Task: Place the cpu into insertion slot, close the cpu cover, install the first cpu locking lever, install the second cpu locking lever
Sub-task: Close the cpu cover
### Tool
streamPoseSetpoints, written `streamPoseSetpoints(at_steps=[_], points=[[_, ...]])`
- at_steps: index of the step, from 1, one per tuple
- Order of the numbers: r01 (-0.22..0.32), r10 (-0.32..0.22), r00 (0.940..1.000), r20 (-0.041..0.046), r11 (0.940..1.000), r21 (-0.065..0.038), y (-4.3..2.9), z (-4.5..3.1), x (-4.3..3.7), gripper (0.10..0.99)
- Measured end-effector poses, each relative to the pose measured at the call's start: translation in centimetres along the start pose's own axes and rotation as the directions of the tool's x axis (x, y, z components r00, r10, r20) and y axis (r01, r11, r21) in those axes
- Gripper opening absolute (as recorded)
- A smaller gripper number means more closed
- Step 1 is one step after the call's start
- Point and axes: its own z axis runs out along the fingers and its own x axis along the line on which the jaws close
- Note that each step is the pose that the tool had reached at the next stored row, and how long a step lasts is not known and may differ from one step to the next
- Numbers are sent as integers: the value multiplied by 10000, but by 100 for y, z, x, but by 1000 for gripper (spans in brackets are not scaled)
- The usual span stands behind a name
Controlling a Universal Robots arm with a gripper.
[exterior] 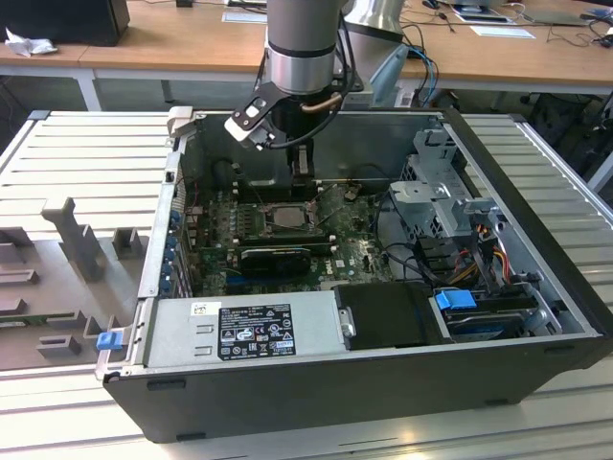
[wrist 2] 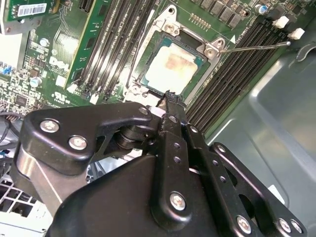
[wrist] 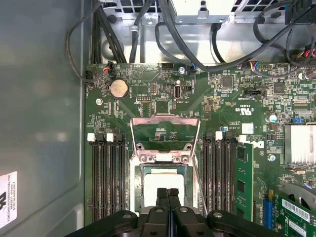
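Hovering inside open computer case (exterior: 287, 402), gripper (wrist: 168, 191) has fingers pressed together, nothing pinched. Chip (wrist: 160, 181) sits seated in socket (wrist: 138, 187) directly beneath fingertips; tips seem just above its near edge, though contact hard to judge. Cover (wrist: 165, 120) flipped open, tilted up beyond socket, ahead of fingertips. Thin lever (wrist 2: 252, 47) stands free, off to gripper's side.

Green motherboard (wrist: 148, 94), silver-grey cpu (wrist 2: 173, 66)
The cpu has a tan blotch; the cpu cover (wrist: 163, 154) is silver, the memory slots (wrist: 106, 177) black with white clips, the case (wrist: 39, 98) grey.
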Motion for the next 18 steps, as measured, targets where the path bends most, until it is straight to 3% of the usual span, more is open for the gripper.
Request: streamPoseSetpoints(at_steps=[4,7,18], points=[[0,0,10000,19,10000,0,5,-123,7,106],[0,0,10000,31,10000,-1,23,-140,13,106],[3,-3,10000,35,10000,34,350,-125,23,106]])
